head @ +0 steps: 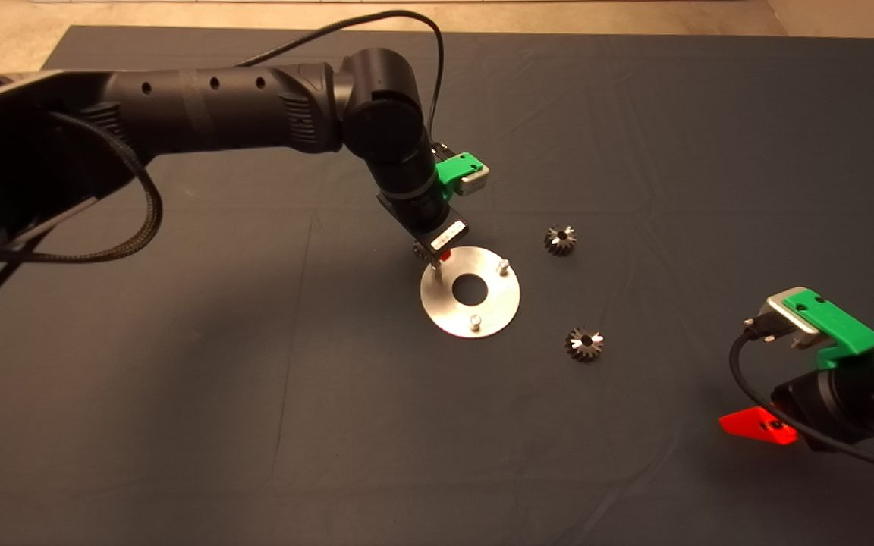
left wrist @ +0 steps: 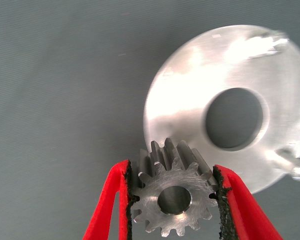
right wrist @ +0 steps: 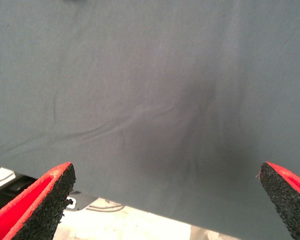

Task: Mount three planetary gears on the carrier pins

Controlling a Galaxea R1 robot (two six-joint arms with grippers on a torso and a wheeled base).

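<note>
A shiny round disc [head: 470, 303] with a centre hole lies mid-mat, and carrier pins stand on it at the right [head: 504, 265] and front [head: 475, 321]. The third pin, at the disc's left rim, is mostly hidden by my left gripper [head: 431, 258]. That gripper hangs over the left rim, shut on a planetary gear [left wrist: 174, 196] whose centre hole faces the wrist camera, with the disc [left wrist: 190, 120] just beyond. Two more gears lie on the mat, one right of the disc [head: 560, 240] and one nearer the front [head: 583, 343]. My right gripper [right wrist: 165, 200] is open and holds nothing.
The right arm [head: 831, 364] waits at the lower right edge of the mat. A black cable [head: 133, 220] loops beside the left arm. Beyond the mat's near edge in the right wrist view, pale floor [right wrist: 140, 225] shows.
</note>
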